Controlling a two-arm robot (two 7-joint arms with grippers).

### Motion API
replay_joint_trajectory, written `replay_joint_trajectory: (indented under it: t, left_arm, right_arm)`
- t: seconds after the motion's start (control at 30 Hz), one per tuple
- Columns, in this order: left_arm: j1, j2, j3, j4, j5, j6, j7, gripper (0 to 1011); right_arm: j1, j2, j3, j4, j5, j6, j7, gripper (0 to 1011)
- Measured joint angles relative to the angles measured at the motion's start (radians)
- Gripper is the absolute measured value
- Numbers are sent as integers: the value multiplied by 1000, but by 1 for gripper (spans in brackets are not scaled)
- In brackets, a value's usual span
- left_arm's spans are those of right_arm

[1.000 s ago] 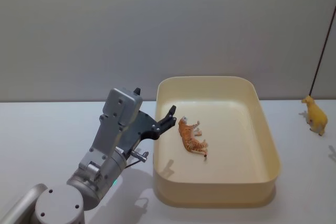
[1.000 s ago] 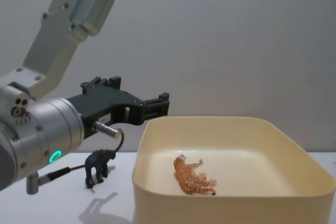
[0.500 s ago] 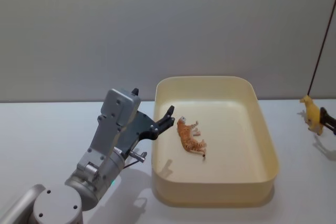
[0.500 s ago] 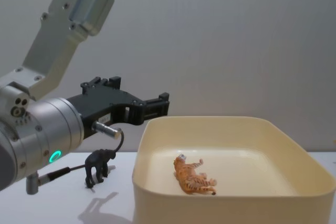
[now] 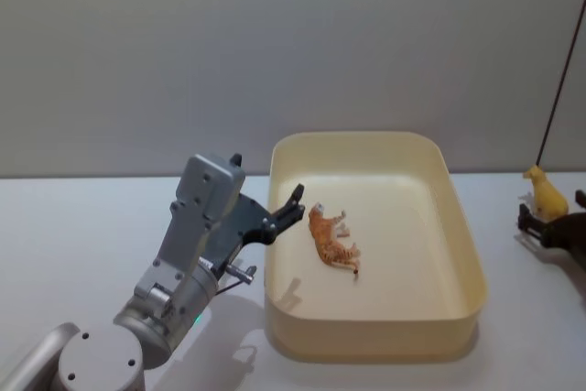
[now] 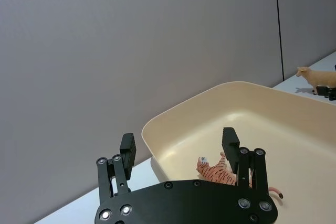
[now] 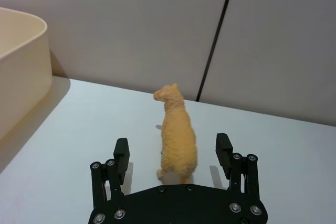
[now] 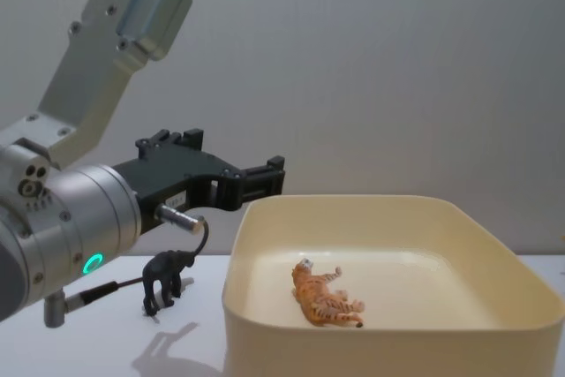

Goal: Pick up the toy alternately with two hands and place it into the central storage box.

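The cream central storage box sits mid-table with an orange tiger toy lying on its side inside. My left gripper hovers open and empty over the box's left rim; in the left wrist view the left gripper frames the tiger below. On the table to the right of the box stands a yellow woolly toy animal. My right gripper is open, with one finger on each side of that toy, not closed on it.
A small black animal toy stands on the table left of the box, beneath my left arm. White tabletop stretches between the box wall and the yellow toy. A grey wall runs behind.
My right gripper has come in from the right edge and now straddles the yellow toy. The left arm and the tiger have not moved.
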Motion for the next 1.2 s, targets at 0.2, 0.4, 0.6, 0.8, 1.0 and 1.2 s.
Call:
replay_joint_trajectory:
  t: [0.2,0.4,0.6,0.8,1.0,1.2]
  left_arm:
    - [0,0,0,0,0,0,0,1001]
    - [0,0,0,0,0,0,0,1001]
    - [0,0,0,0,0,0,0,1001]
    - [0,0,0,0,0,0,0,1001]
    - [0,0,0,0,0,0,0,1001]
    - [0,0,0,0,0,0,0,1001]
  right_arm:
    - [77,-34,-28,142,-25,-51,4,976]
    - [120,-51,-42,218,-37,-82,6,864]
    - [146,-62,-51,265,-45,-98,7,673]
    - [163,-69,-57,294,-50,-108,8,485]
    - [168,-72,-59,306,-52,-114,9,358]
    - [164,-71,-55,298,-48,-126,12,358]
